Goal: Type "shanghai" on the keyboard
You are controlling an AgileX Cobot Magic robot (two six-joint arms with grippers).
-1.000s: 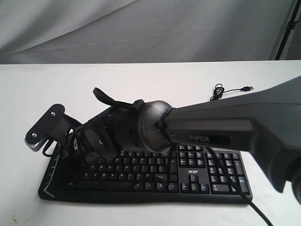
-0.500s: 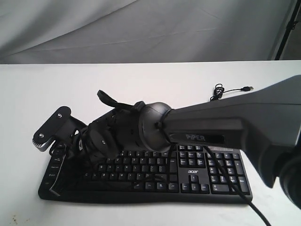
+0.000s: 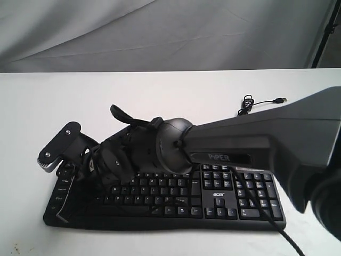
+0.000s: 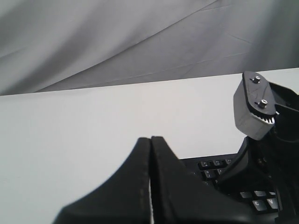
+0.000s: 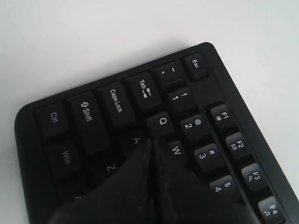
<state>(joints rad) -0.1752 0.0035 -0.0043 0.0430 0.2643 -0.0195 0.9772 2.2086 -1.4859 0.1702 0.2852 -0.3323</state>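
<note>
The black keyboard [image 3: 215, 194] lies near the table's front edge, white legends facing the camera. My right arm reaches across its left half and hides the letter keys there. In the right wrist view the right gripper [image 5: 153, 139] is shut and empty, its tips down on the keyboard [image 5: 117, 100] where the Q, A and W keys meet. The keys under the fingers are hidden. The left gripper [image 4: 150, 138] is shut with nothing in it and hangs over bare white table beside the keyboard's [image 4: 211, 164] function-key corner.
The right arm's grey wrist camera bracket [image 3: 58, 147] juts out above the keyboard's left end and shows close by in the left wrist view [image 4: 252, 109]. The thin USB cable [image 3: 256, 103] lies coiled behind the number pad. A grey cloth hangs behind the white table [image 3: 64, 101].
The right wrist and its camera bracket shifted slightly to the right over the keyboard's left end, then nearly stopped. The keyboard has not moved.
</note>
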